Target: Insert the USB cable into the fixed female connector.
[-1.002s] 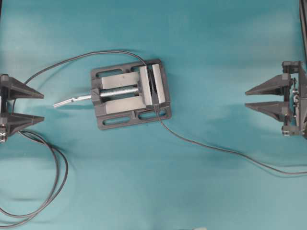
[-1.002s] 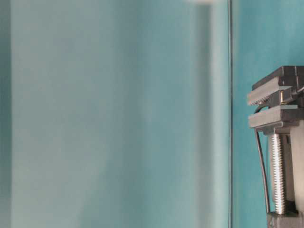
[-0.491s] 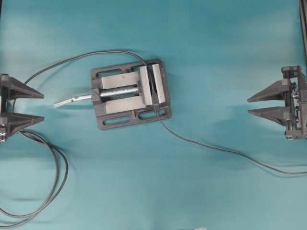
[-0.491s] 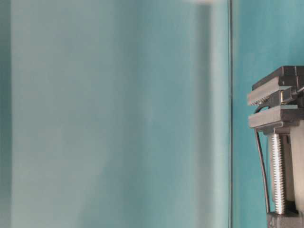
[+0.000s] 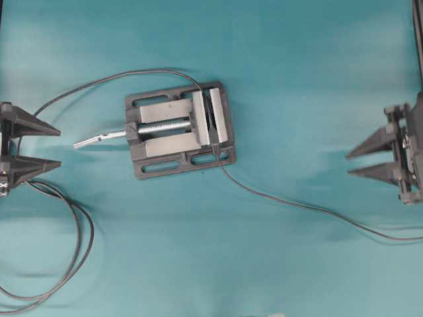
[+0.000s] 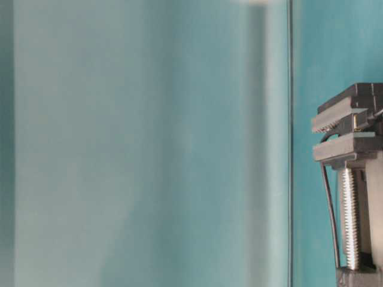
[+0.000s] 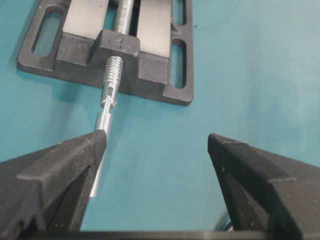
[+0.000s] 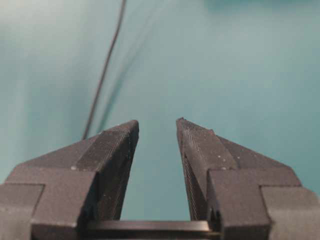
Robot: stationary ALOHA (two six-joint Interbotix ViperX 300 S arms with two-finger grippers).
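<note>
Overhead view: the left gripper (image 5: 58, 146) sits at the left edge of the teal table (image 5: 297, 79), its fingers level and pointing right toward the vise (image 5: 180, 129); the jaws stand wide apart with nothing between them. Its wrist view shows the two dark fingertips (image 7: 75, 155) spread on either side of bare table, the far one just beside the vise's silver screw handle (image 7: 106, 117).

At the right edge the right gripper (image 5: 347, 165) points left, well apart from the vise, its jaws parted by a narrower gap and empty; in its wrist view only teal surface shows between the fingers (image 8: 117, 145).

A thin black line, the USB cable (image 5: 297, 205), runs from the vise's near right corner across the table to the right edge, passing nearer than the right gripper. The fixed female connector (image 6: 354, 122) sits clamped between the vise jaws in the table-level view; its own longer cable (image 5: 73, 264) loops at the near left.
</note>
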